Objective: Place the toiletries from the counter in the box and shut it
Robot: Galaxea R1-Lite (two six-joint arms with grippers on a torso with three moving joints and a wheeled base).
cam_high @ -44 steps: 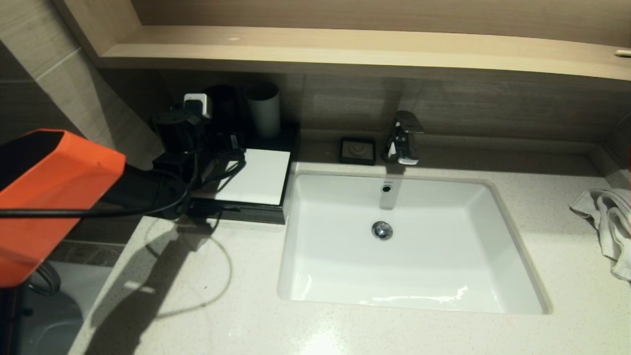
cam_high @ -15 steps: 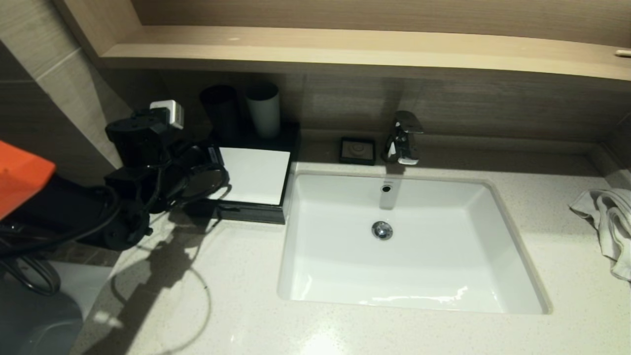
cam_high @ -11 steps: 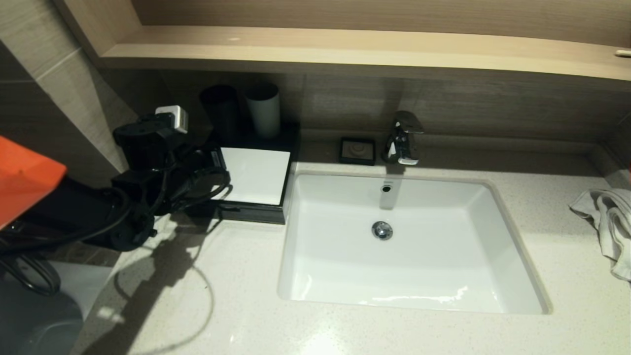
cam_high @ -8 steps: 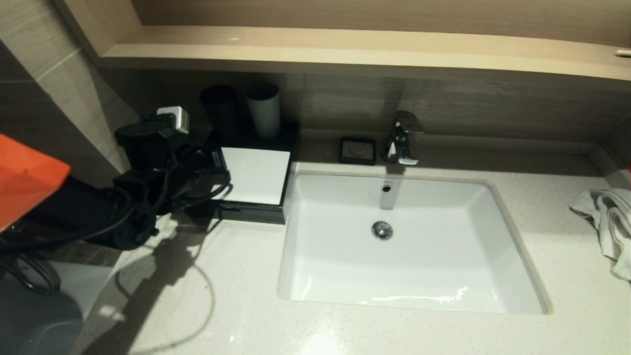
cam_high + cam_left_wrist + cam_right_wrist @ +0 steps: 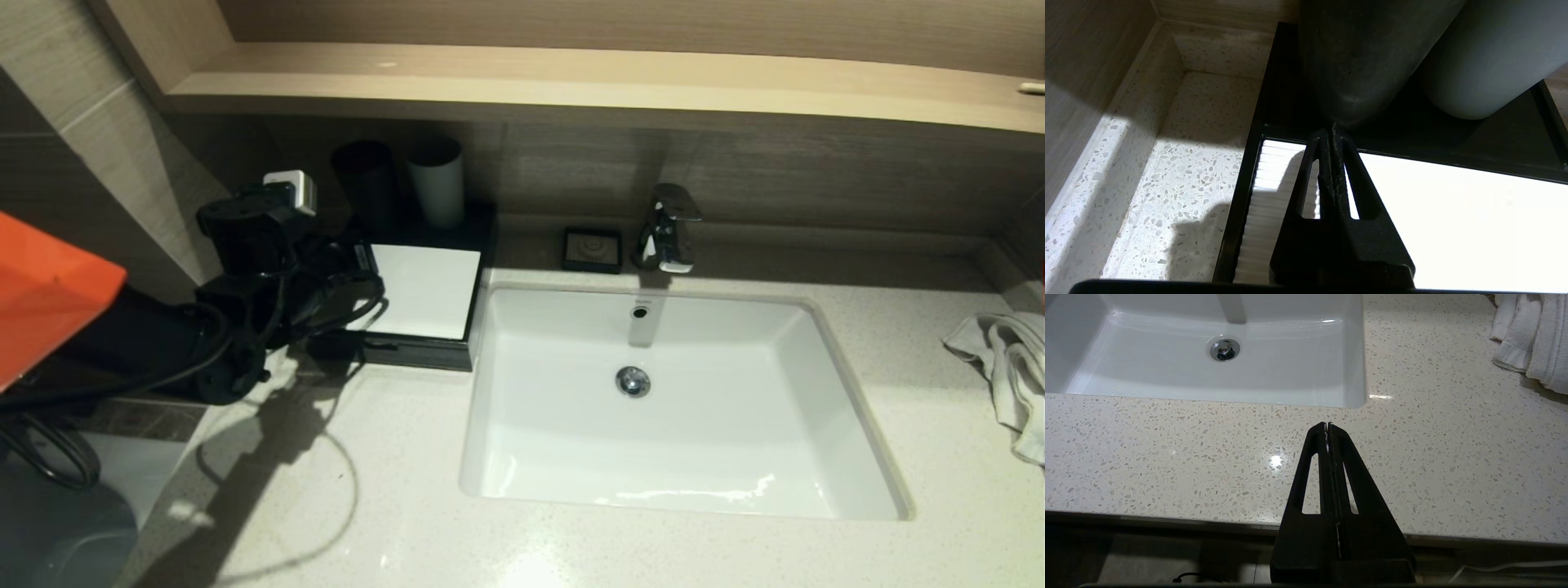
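Left gripper (image 5: 1332, 132) hovering clenched, empty, over box (image 5: 424, 290) left edge, near dark cup (image 5: 1359, 61) | right gripper (image 5: 1327, 426) clenched, idling over counter (image 5: 1208, 457) front | toiletries not showing | advice: press drawer front squarely, avoiding cups.

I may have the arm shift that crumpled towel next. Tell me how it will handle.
The towel lies in loose folds on the counter, so it would probably sag and trail if lifted by one pinch. Pushed, it seems likelier to bunch up than slide whole. It looks soft, with little risk of rolling, tipping or breaking.
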